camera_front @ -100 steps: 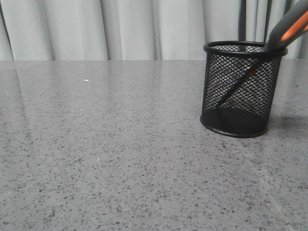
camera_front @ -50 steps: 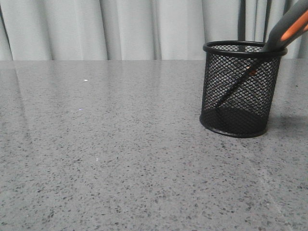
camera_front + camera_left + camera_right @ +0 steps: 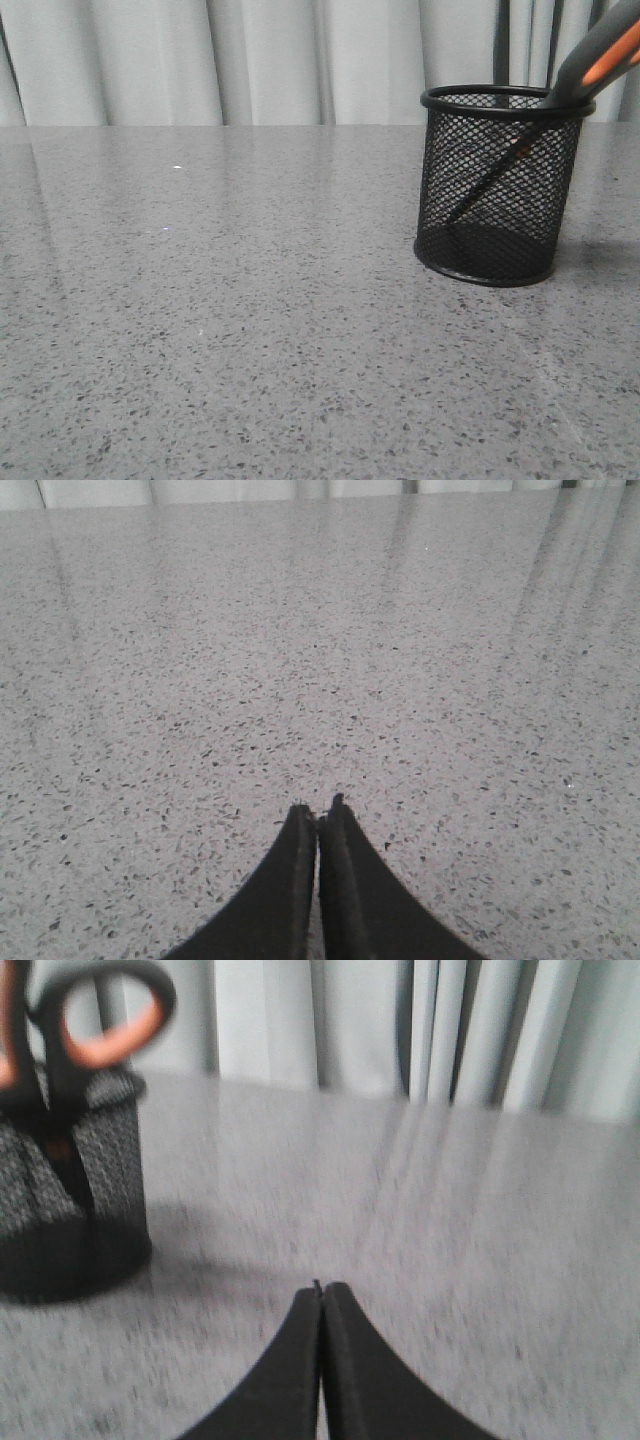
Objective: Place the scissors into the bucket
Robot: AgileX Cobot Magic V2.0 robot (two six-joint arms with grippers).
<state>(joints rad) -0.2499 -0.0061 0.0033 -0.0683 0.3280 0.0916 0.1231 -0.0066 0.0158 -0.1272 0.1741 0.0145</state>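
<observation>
The black wire-mesh bucket (image 3: 497, 185) stands upright on the grey speckled table at the right of the front view. The scissors (image 3: 600, 58) stand in it, blades down and leaning, the grey and orange handles above the rim at its right. In the right wrist view the bucket (image 3: 62, 1190) is off to one side with the scissors handles (image 3: 85, 1025) sticking out. My right gripper (image 3: 321, 1287) is shut and empty, well away from the bucket. My left gripper (image 3: 317, 812) is shut and empty over bare table. Neither gripper shows in the front view.
The grey speckled table (image 3: 220, 300) stretches across the front view. Pale curtains (image 3: 250, 60) hang behind its far edge.
The front view is almost the same; the bucket with the scissors sits a touch further left in the picture. The right wrist view is blurred by motion.
</observation>
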